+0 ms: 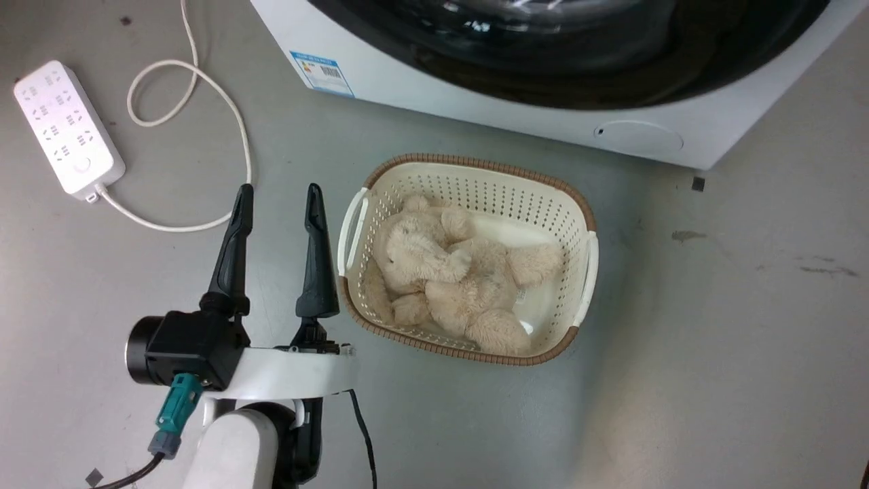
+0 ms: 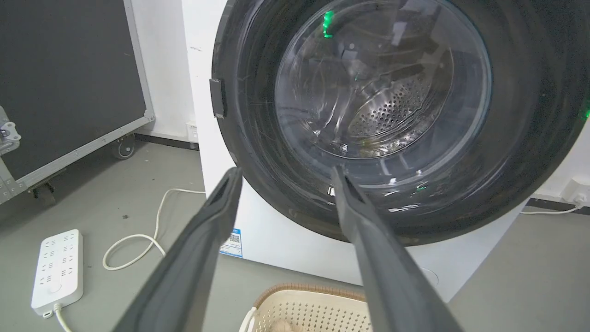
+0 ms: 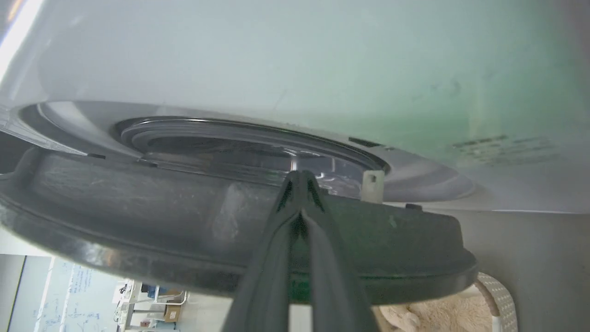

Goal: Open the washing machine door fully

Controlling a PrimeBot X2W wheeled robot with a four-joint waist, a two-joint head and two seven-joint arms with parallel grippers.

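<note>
The washing machine door [image 1: 577,75] is a glossy black disc at the top of the head view. In the left wrist view the washing machine door [image 2: 258,138] faces me, and the steel drum shows through its clear glass bowl [image 2: 382,92]. My left gripper [image 1: 277,197] hangs open over the floor, left of the basket, with nothing between its fingers [image 2: 216,216]. In the right wrist view the door [image 3: 161,216] stands ajar from the white machine front [image 3: 276,55]. My right gripper [image 3: 299,177] is shut, its tips reaching over the door's inner rim into that gap.
A cream basket [image 1: 475,166] holding a beige plush toy [image 1: 448,278] stands on the floor just before the machine. A white power strip [image 1: 68,129] and its looped cable [image 1: 237,122] lie to the left. A black wheeled case [image 2: 69,78] stands beside the machine.
</note>
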